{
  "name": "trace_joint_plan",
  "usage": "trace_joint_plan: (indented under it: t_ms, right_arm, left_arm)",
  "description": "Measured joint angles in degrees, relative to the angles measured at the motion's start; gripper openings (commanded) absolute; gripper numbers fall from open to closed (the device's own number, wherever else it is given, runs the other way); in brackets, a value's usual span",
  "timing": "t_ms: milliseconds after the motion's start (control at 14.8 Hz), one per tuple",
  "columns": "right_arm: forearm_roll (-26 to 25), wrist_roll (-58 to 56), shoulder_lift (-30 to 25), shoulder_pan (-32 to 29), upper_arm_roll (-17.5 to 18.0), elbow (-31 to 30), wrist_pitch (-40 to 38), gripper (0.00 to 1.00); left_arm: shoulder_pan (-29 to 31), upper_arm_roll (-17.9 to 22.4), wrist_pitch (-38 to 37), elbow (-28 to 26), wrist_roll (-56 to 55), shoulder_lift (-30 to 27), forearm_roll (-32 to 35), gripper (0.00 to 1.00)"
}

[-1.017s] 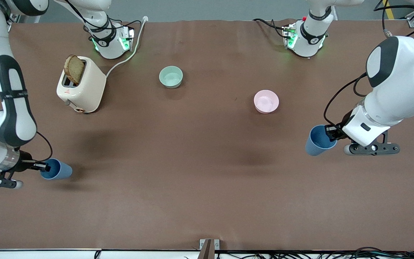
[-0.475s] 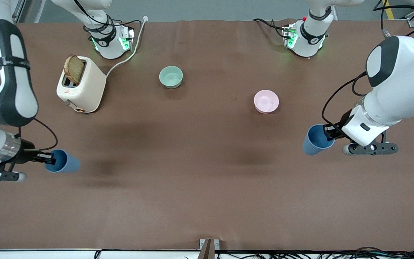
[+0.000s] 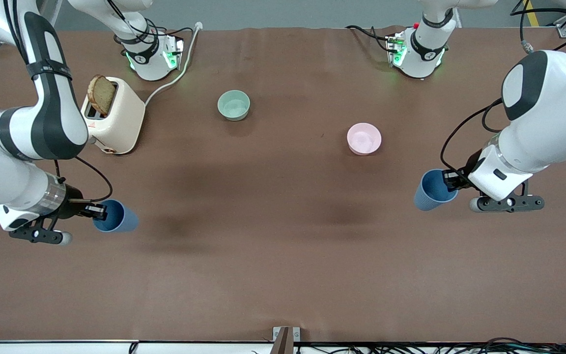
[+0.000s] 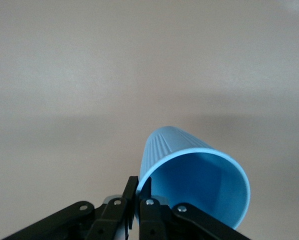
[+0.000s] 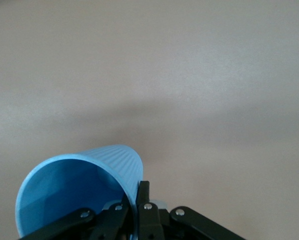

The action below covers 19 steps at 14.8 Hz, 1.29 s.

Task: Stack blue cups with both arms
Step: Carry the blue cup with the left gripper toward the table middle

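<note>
My right gripper (image 3: 97, 212) is shut on the rim of one blue cup (image 3: 116, 216), held up over the table toward the right arm's end. In the right wrist view this cup (image 5: 82, 185) tilts with its mouth toward the camera, the gripper (image 5: 138, 200) pinching its wall. My left gripper (image 3: 452, 181) is shut on the rim of the other blue cup (image 3: 431, 191), held over the table toward the left arm's end. In the left wrist view that cup (image 4: 194, 182) is pinched at its rim by the gripper (image 4: 139, 192).
A cream toaster (image 3: 111, 115) with a slice of bread stands near the right arm's base. A pale green bowl (image 3: 234, 104) and a pink bowl (image 3: 364, 138) sit on the brown table (image 3: 283, 255) between the arms.
My right arm has carried its blue cup toward the table's middle and a little up in the front view. The left arm and its cup have barely moved.
</note>
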Motion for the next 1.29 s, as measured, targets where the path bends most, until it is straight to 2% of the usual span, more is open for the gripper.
trace_joint_plan:
  t_ms: [949, 1085, 1288]
  right_arm:
    - [0.0, 0.02, 0.0, -0.25, -0.49, -0.24, 0.02, 0.04]
    - [0.0, 0.02, 0.0, -0.29, -0.52, -0.26, 0.03, 0.04]
    - [0.0, 0.02, 0.0, -0.33, -0.59, -0.28, 0.04, 0.04]
  left_arm:
    - [-0.48, -0.48, -0.31, 0.0, -0.76, 1.59, -2.69, 0.0]
    - [-2.09, -1.47, -0.15, 0.03, -5.32, 3.27, -2.76, 0.0]
    - [-8.57, -2.2, 3.75, 0.07, -16.95, 6.79, -2.81, 0.0]
